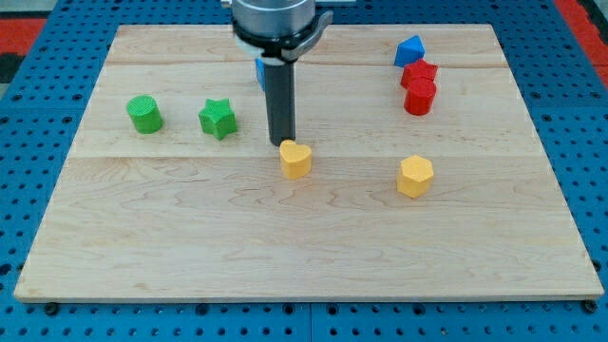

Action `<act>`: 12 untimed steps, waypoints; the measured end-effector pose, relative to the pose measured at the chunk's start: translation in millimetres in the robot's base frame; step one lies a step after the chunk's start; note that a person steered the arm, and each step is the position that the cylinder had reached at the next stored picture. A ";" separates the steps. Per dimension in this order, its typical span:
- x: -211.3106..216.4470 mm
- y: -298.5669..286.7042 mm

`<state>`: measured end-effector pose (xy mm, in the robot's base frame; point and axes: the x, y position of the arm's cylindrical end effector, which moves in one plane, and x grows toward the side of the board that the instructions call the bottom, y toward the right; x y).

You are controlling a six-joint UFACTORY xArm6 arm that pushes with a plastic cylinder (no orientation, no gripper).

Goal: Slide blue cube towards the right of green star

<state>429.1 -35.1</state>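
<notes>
Tip point(283, 142) of smooth dark rod, fingerless, touches yellow heart block point(295, 159).

My tip point(282, 142) low on upright dark rod, mid-board

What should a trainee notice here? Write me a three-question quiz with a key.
1. True or false: my tip touches the green star.
2. Which lies nearest my tip? A. green cylinder B. yellow heart C. red blocks
3. Fill in: the blue cube, partly hidden behind the rod, lies to the view's ____ of the green star.

Key: 1 false; 2 B; 3 right.
</notes>
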 end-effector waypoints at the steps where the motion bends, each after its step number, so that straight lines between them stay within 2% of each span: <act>1: 27.4 -0.3; 2: 38.5 26.0; 3: 31.4 -2.8; 5: -59.9 52.0; 7: -165.5 -5.9; 8: -170.8 -52.6; 9: -158.9 -75.6; 11: -150.1 -34.2; 12: -124.2 -11.0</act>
<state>304.9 -46.2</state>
